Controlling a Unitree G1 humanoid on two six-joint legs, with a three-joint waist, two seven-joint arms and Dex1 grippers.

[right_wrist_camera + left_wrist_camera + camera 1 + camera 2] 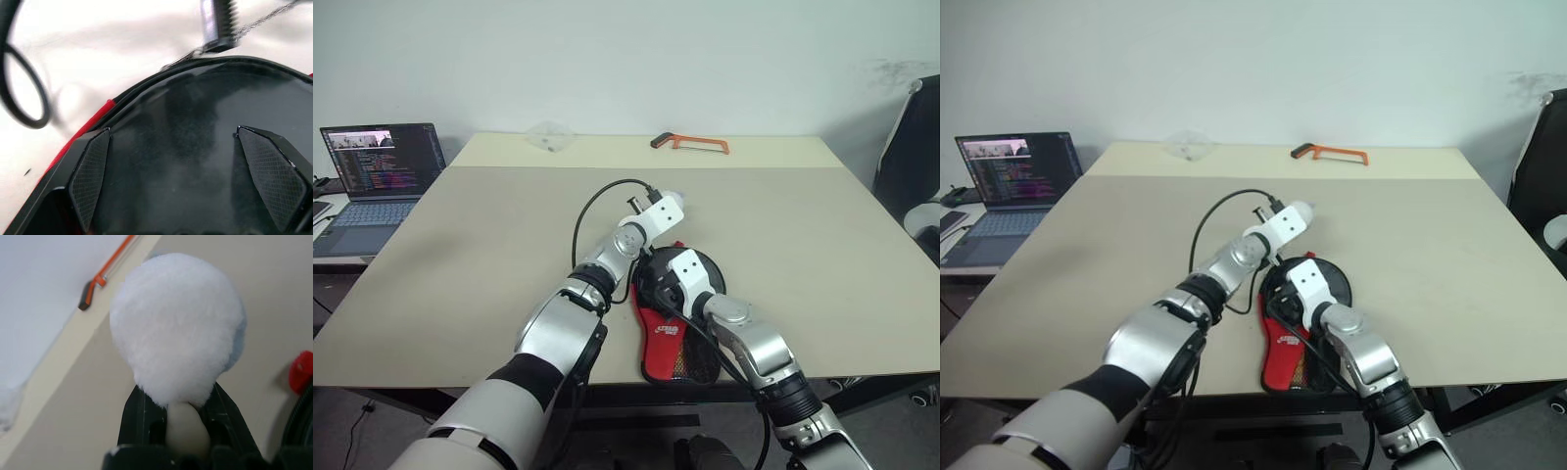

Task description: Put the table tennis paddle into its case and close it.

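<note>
White wall behind, a beige table [460, 255] in front, with a laptop [380, 176] off to the robot's left and an orange hacksaw [690, 143] at the far edge. Near the front edge lies the case [668, 338], its round black end away from the robot and its red neck toward it.

The left gripper [175, 406] is pinched on the stem of a white fluffy ball [176, 325], held just beyond the round end of the case. The right gripper [188, 181] hangs over the case with its fingers [89, 174] wide apart, the black rounded panel spread beneath and between them; I can't tell whether they touch it.

The paddle itself I cannot pick out; it may be inside the case.

The risk, to my eye, is the ball: while the left gripper is occupied with it, only one gripper is free for the zip, and the soft case could slide on the smooth table when pulled. The cable [592, 211] looping near the case might also snag.
</note>
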